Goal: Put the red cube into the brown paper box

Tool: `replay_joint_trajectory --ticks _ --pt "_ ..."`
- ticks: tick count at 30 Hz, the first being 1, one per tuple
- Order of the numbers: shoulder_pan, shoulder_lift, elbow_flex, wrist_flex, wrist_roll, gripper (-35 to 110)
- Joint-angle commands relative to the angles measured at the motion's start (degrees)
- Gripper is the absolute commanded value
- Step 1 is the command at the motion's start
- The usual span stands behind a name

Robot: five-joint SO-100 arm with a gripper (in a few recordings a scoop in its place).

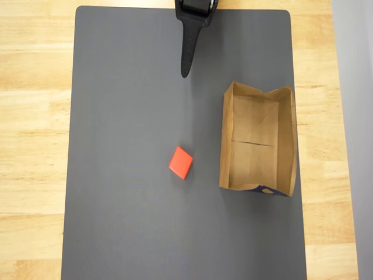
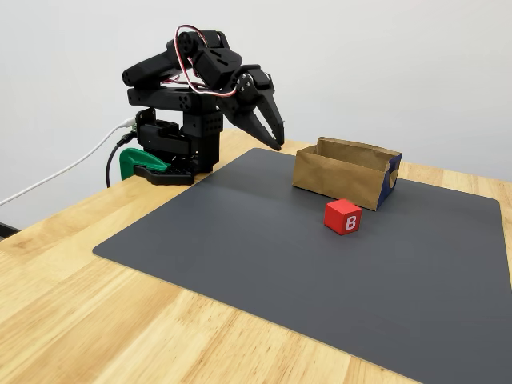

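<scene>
Jaws (image 2: 276, 142) hang closed and empty, well apart from the red cube (image 1: 180, 163) beside the brown paper box (image 1: 288, 137).

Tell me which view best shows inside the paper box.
Overhead view: it looks straight down into the brown paper box, showing its bare floor, fold line and all four walls. The fixed view shows the brown paper box from the side, mostly its outer wall and rim, with the floor hidden.
</scene>
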Motion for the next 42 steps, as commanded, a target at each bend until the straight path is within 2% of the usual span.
replay_joint_trajectory --ticks 1,6,11,22,29,36,42 --pt "0.62 -0.26 -0.09 0.35 -0.7 0" --pt "1.14 -2.02 -1.14 0.44 0.35 0" --pt "1.41 -10.11 -9.14 2.55 2.99 0" --pt "5.27 -39.38 -27.16 2.55 5.19 0" --pt "8.17 -55.46 -33.05 -8.44 1.76 2" --pt "8.26 -68.91 -42.19 -8.35 1.49 8" --pt "7.73 -77.96 -43.95 -14.15 -0.88 19"
